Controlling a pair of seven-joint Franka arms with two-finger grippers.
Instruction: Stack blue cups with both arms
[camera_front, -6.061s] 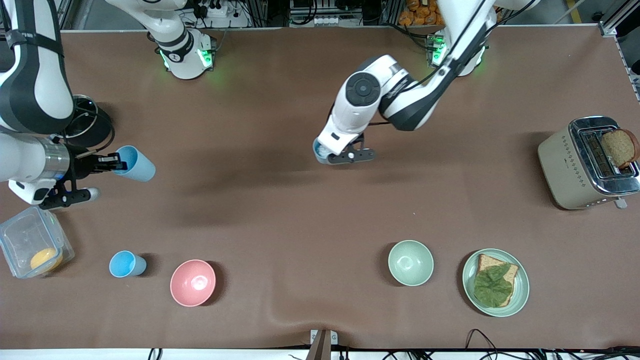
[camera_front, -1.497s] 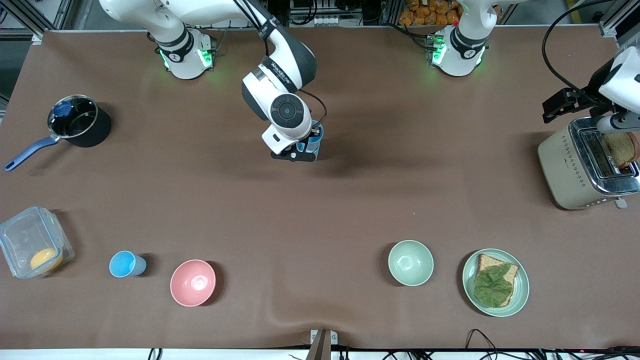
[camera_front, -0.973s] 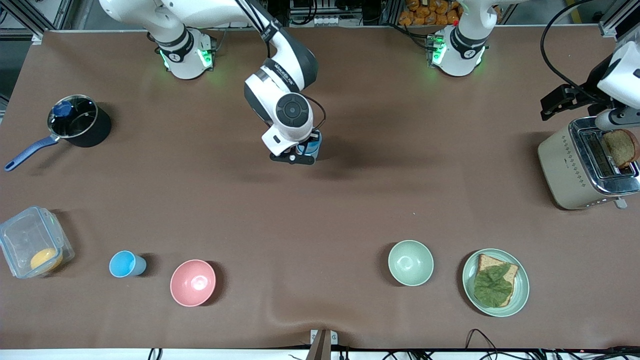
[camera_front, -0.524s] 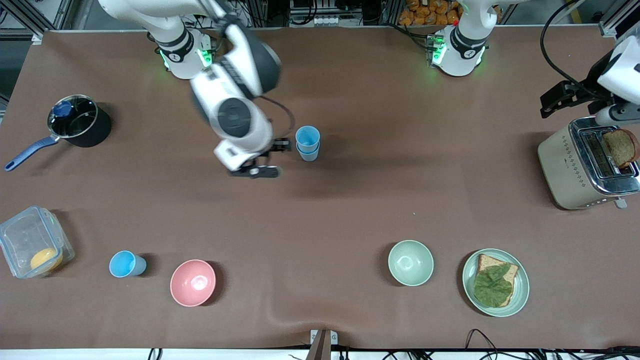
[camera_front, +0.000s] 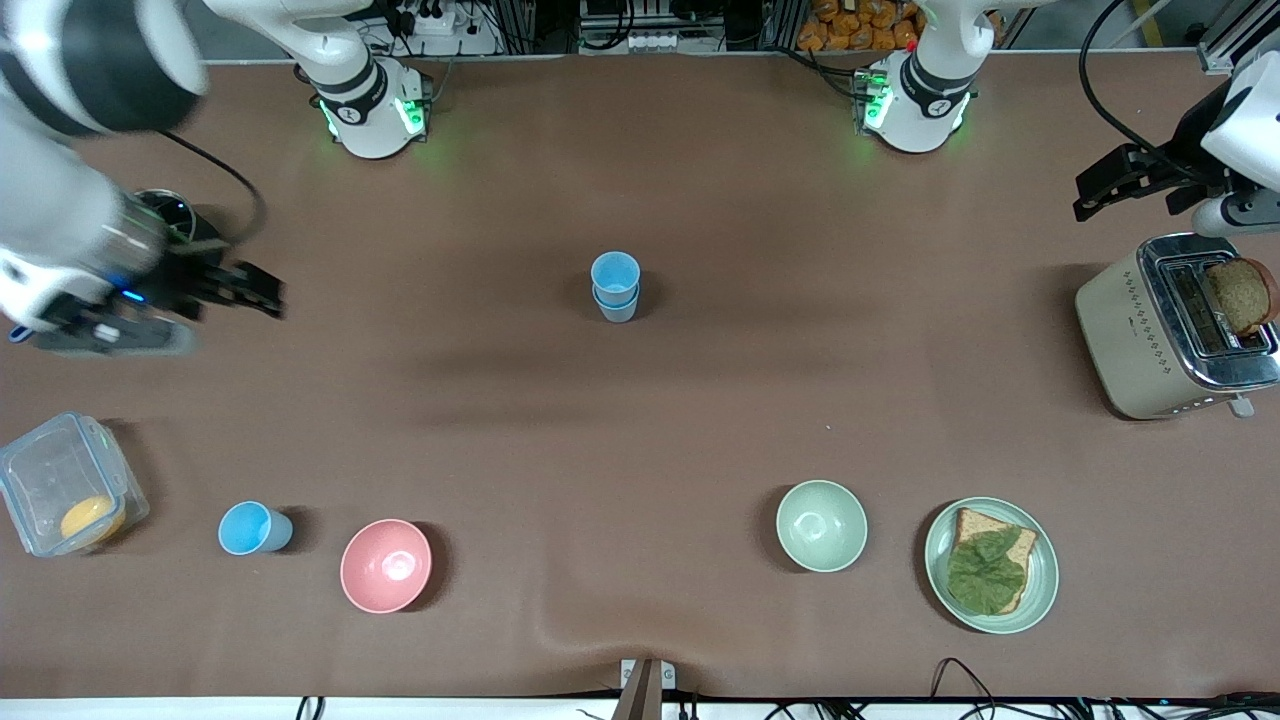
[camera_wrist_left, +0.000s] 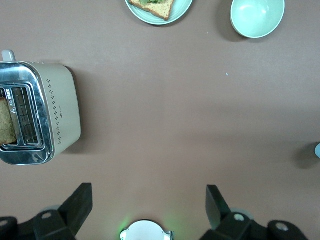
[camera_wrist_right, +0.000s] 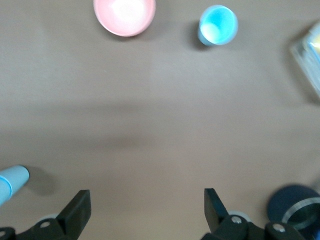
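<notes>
Two blue cups stand nested in one stack (camera_front: 615, 286) at the table's middle, the bright sky blue one in the paler one; its edge shows in the right wrist view (camera_wrist_right: 11, 183). A third blue cup (camera_front: 252, 528) stands alone beside the pink bowl (camera_front: 386, 565), also in the right wrist view (camera_wrist_right: 218, 25). My right gripper (camera_front: 270, 298) is open and empty, up over the table near the black pot (camera_front: 185, 212); its jaws (camera_wrist_right: 145, 204) stand wide apart. My left gripper (camera_front: 1092, 195) is open and empty, up near the toaster (camera_front: 1170, 325); its jaws (camera_wrist_left: 148, 202) stand wide apart.
A clear container (camera_front: 62, 495) with an orange thing stands at the right arm's end. A pale green bowl (camera_front: 821, 525) and a green plate (camera_front: 1040, 590) with bread and lettuce lie near the front camera. The toaster holds a bread slice (camera_front: 1240, 295).
My right gripper let go of the top cup, leaving it nested in the other, and swung away toward the pot. The left gripper moved up from the table's middle to near the toaster.
</notes>
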